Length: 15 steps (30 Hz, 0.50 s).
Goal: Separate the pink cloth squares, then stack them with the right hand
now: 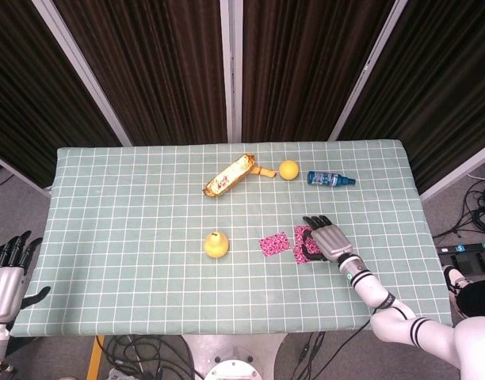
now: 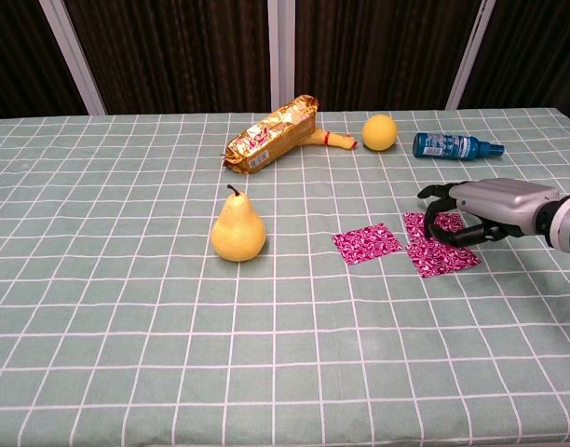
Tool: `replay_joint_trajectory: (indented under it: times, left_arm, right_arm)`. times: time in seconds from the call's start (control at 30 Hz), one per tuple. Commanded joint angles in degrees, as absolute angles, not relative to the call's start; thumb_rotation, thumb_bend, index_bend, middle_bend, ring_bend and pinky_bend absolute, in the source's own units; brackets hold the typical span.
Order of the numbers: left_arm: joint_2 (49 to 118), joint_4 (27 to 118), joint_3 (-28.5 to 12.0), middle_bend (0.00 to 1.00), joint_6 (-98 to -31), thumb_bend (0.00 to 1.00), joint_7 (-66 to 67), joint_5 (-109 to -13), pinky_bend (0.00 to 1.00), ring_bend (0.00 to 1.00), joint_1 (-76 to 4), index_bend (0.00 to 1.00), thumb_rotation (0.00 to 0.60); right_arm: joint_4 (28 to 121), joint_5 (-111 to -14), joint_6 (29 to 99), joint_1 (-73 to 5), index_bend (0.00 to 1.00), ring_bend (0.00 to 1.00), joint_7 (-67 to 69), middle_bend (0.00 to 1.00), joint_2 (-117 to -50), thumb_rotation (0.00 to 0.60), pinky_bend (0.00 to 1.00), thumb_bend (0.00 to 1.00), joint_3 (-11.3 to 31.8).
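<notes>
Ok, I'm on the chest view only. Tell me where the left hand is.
Observer: The head view shows the left hand off the table's near-left corner, fingers apart, holding nothing.
Operator: Now trace the right arm behind the wrist.
Observer: From the right hand, the right arm runs back across the table's front edge near the right corner.

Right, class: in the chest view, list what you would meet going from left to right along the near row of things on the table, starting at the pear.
Pear → left pink cloth square → right pink cloth square → right hand, its fingers curled over that second square.
</notes>
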<state>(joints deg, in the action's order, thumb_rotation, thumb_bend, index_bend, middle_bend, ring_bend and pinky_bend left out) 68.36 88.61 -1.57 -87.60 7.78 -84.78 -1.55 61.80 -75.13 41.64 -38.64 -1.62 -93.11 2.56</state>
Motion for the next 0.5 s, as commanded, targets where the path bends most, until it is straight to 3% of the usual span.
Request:
replay_joint_trajectory:
  times: [0.03, 0.37, 0.5]
  left_arm:
    - [68.4, 88.5, -1.6, 0.16, -87.6, 0.0, 7.8, -84.9, 0.16, 0.11, -1.6, 0.18, 0.6]
    - [68.6, 88.1, -1.8, 0.16, -87.2, 0.0, 7.7, -85.2, 0.16, 0.11, -2.1, 0.18, 0.6]
    - [68.7, 88.1, -1.7, 0.16, -87.3, 0.0, 7.7, -85.4, 0.16, 0.11, -2.1, 0.18, 0.6]
  right_arm:
    - [62.5, -75.7, 42.2, -38.1, 0.35, 0.0, -1.1, 0.03, -92.5, 0.137, 0.0, 0.49, 2.1]
    - [67.0, -77.5, 44.6, -35.9, 0.35, 0.0, -0.3, 0.03, -89.0, 0.139, 0.0, 0.49, 0.5]
    - [65.9, -77.2, 46.8, -36.0, 0.34, 0.0, 0.6, 0.03, -89.7, 0.183, 0.0, 0.44, 2.5]
